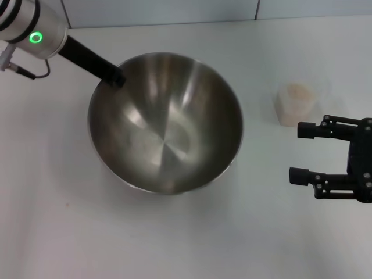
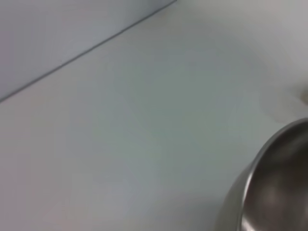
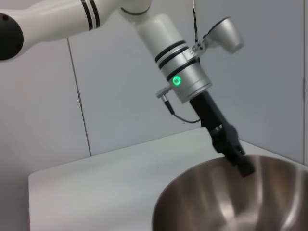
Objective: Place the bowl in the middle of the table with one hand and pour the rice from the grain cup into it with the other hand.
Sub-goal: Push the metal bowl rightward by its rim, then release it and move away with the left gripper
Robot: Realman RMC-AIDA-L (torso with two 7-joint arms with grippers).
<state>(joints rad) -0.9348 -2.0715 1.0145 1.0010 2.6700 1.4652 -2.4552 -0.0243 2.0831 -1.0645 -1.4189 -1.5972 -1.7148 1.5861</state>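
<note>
Two grippers, one steel bowl (image 1: pixel 165 122) mid-table.
Left gripper (image 1: pixel 115 77) clamps the bowl's far-left rim. Right gripper (image 1: pixel 299 152) hangs open, near the rice-filled grain cup (image 1: pixel 295 103), right of the bowl.

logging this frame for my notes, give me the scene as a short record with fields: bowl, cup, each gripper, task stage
bowl: steel bowl near mid table, no rice in it
grain cup: grain cup upright with rice, on the bowl's right, apart from it
left gripper: left gripper at the bowl's far-left rim
right gripper: right gripper open, just short of the cup, holding nothing
stage: pouring not begun
</note>
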